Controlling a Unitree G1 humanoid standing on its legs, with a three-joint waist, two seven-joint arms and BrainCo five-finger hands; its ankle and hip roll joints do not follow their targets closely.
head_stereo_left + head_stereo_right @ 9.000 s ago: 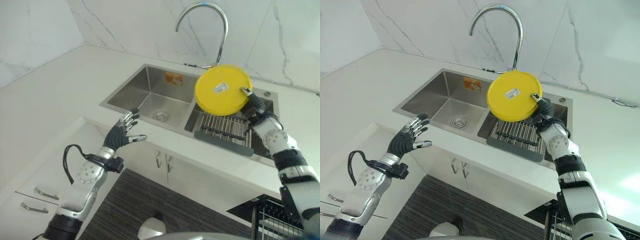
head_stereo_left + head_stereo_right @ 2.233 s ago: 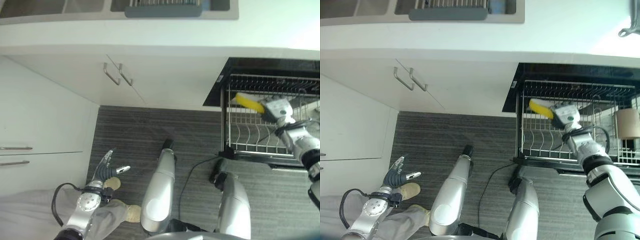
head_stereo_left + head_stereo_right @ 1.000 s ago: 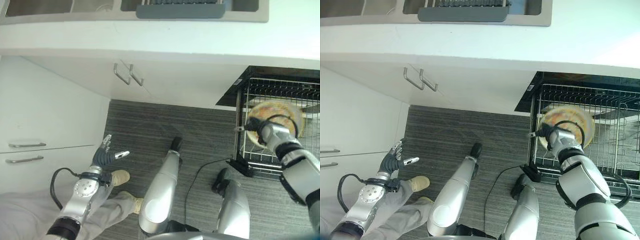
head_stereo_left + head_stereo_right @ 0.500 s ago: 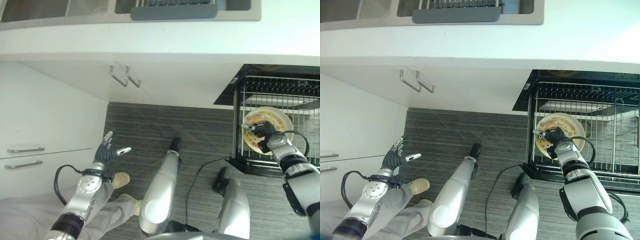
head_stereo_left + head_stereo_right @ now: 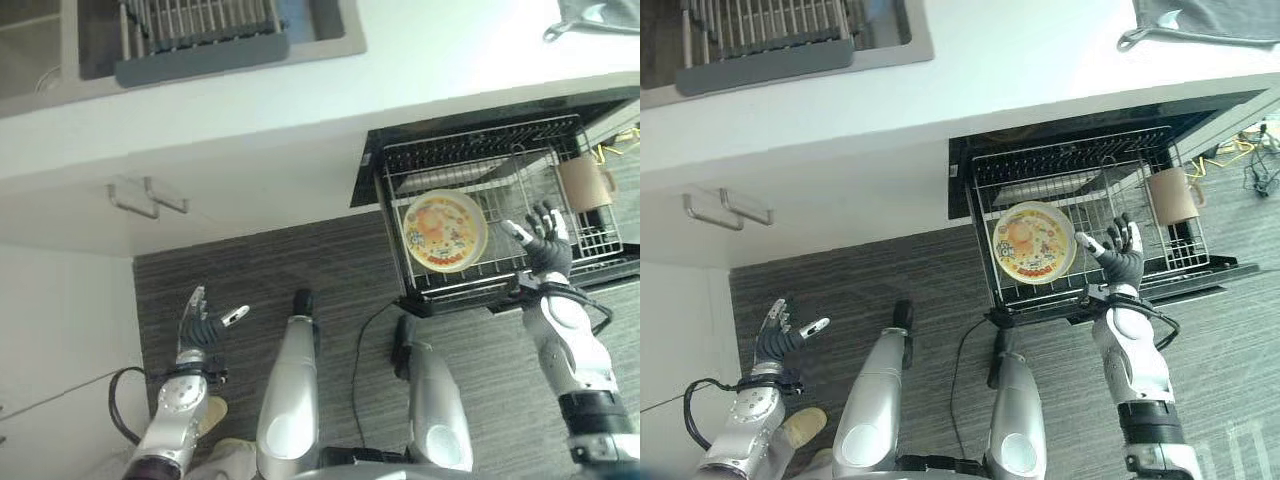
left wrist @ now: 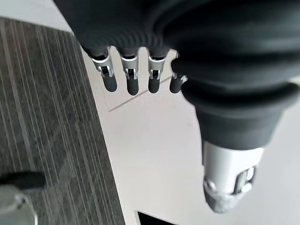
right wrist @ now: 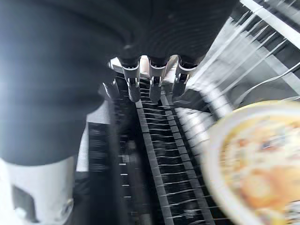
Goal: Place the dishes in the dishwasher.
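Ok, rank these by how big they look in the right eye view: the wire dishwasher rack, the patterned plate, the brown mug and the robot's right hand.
1. Wire dishwasher rack, clearly largest.
2. Patterned plate.
3. Brown mug and right hand look about alike; not ranking them.

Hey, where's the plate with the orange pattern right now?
The patterned plate stands in the pulled-out dishwasher rack below the counter, toward the rack's left end. The open right hand is just to its right, apart from it.
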